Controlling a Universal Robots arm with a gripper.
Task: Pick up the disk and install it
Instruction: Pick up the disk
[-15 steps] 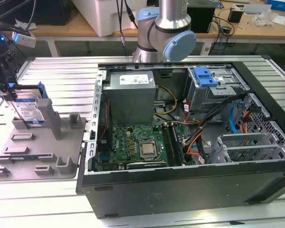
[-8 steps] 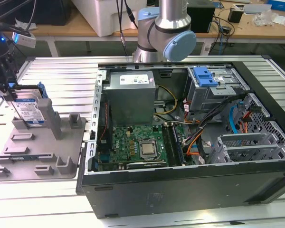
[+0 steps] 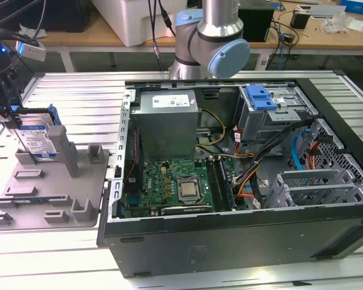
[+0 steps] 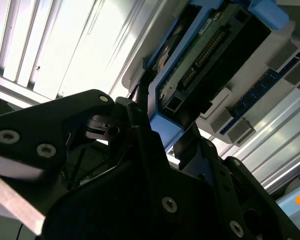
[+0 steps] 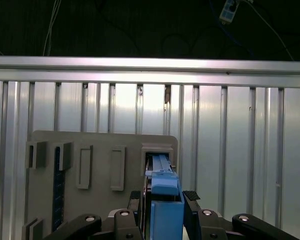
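Observation:
The disk (image 3: 36, 138) stands on edge in a slot of the grey fixture plate (image 3: 54, 187) at the exterior view's left, its blue-and-white label facing the camera and a blue rail frame around it. My gripper (image 3: 13, 116) comes down onto its upper left edge. In the first wrist view my gripper (image 5: 164, 196) has one black finger on each side of the disk's (image 5: 165, 217) blue rail, pressed against it. In the second wrist view the disk's (image 4: 210, 55) circuit-board side and connector show beyond my gripper (image 4: 162, 117). It is shut on the disk.
An open computer case (image 3: 327, 229) lies on the slatted metal table, with a grey power supply box (image 3: 167, 121), a motherboard (image 3: 175, 184) and a drive cage carrying a blue bracket (image 3: 261, 96). The arm's base (image 3: 212, 42) stands behind the case. The fixture plate (image 5: 100, 150) has several other raised holders.

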